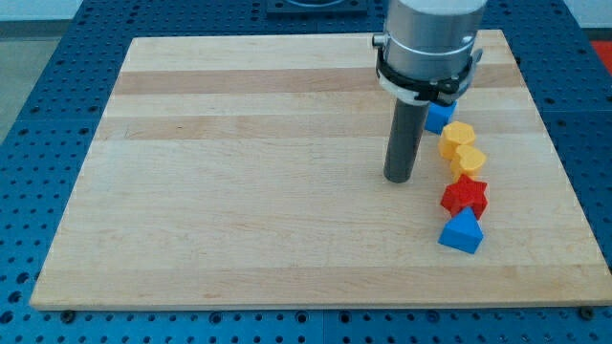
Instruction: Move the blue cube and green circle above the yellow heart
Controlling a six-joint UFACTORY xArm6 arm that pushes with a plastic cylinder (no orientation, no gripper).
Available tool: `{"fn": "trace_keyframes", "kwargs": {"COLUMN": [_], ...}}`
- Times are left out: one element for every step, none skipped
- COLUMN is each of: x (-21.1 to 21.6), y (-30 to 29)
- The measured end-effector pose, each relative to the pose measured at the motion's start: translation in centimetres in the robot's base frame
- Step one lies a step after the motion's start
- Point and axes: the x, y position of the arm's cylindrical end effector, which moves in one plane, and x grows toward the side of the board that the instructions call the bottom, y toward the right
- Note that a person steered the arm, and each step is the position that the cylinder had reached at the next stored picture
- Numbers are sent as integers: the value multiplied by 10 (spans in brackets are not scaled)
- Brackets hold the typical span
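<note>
Resting my tip (399, 179) on the wooden board (239, 172), bare and holding nothing, I sit to the view's left of the yellow heart (469, 161). The blue cube (439, 117) lies above that heart, partly hidden. No green circle shows.

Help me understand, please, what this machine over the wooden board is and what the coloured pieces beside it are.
It is a robot arm ending in a straight dark rod, not a pincer; it holds nothing and only pushes. One camera looks down at the wooden board. My tip rests on the board, left of a column of small blocks near the view's right edge: a blue block partly hidden behind the arm, a yellow block, a yellow heart, a red star and a blue block at the bottom. No green circle shows.
</note>
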Motion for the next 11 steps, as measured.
{"fn": "trace_keyframes", "kwargs": {"x": [8, 25, 27, 28, 36, 37, 41, 46, 46, 56, 57], "y": [2, 13, 13, 13, 18, 18, 24, 30, 30, 27, 27]}}
